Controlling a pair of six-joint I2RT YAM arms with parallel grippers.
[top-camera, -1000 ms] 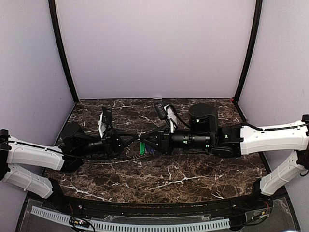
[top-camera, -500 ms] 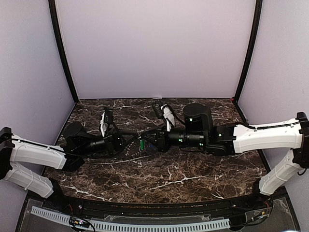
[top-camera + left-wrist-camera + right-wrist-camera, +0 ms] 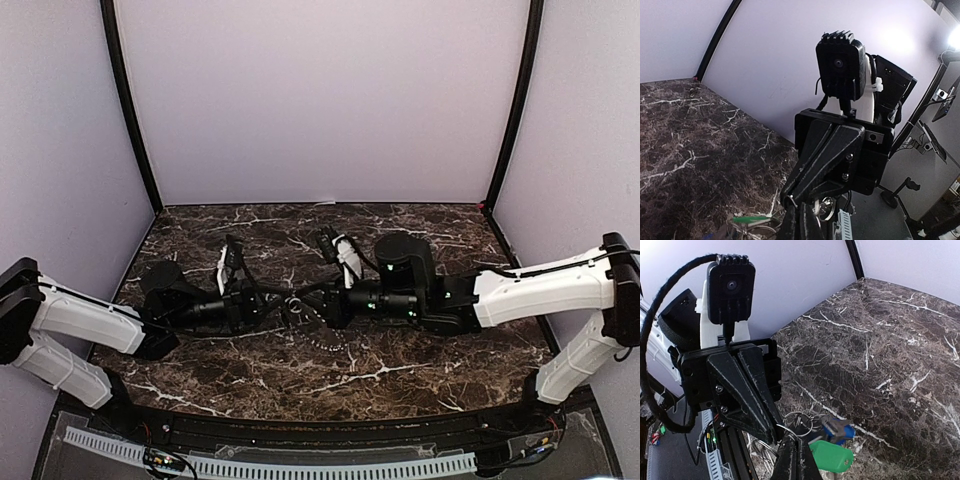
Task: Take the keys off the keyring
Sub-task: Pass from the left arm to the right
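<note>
Both grippers meet tip to tip over the middle of the table. A bunch of silver wire rings hangs between them, carrying the keys: a green head and a blue one. My right gripper is shut on a thin wire ring. My left gripper faces it and is shut on the same wire. From the left wrist, my left gripper sits low, with the green key to its left. From above, the keyring's toothed rim shows faintly just below the grippers.
The right arm's wrist camera stands close in front of the left wrist view. A white toothed cable track runs along the near edge. Purple walls enclose the marble table at back and sides.
My right gripper has closed on the wire ring. Both arms shifted toward the near edge, the left one also a little right and the right one a little left. The green and blue keys, seen from above before, are now hidden under the grippers.
</note>
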